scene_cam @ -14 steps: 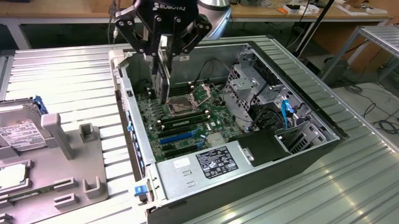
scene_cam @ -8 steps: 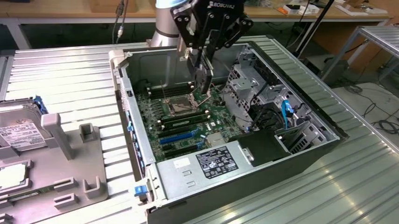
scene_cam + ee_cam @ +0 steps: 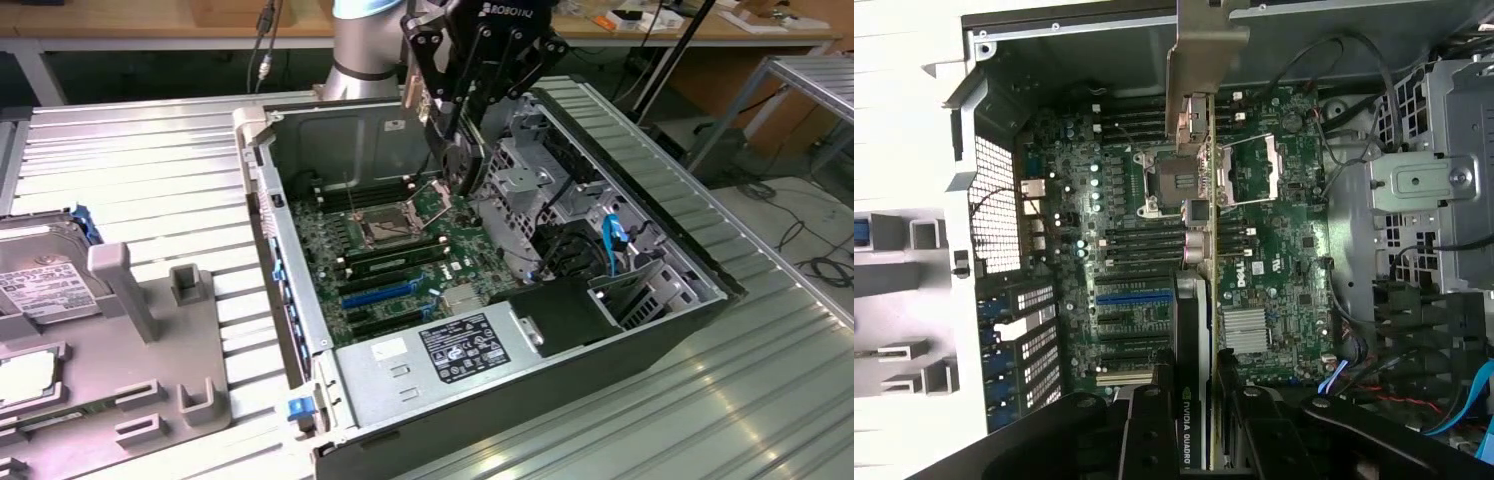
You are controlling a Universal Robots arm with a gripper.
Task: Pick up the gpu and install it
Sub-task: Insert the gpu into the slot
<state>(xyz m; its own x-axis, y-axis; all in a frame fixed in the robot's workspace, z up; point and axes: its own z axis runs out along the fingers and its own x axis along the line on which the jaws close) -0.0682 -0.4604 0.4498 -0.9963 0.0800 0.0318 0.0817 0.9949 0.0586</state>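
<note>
Gpu [image 3: 1199, 260], pinched edge-on by the gripper [image 3: 1196, 420], reaches out beyond it, bracket [image 3: 1206, 60] farthest, over the motherboard [image 3: 1274, 270] inside the open case [image 3: 274, 200]. Blue slots [image 3: 1134, 298] lie off to one side; I judge steady grip and clearance from the nearby drive cage [image 3: 1414, 180] matter most.

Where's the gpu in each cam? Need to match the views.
Exterior view: the gpu hangs in the gripper over the open case, above the motherboard, in the upper middle of the picture.
Wrist view: the gpu is seen edge-on, running out from the gripper across the board, with its silver bracket at the far end.
Shared landmark: the CPU socket, close by the card in both.
</note>
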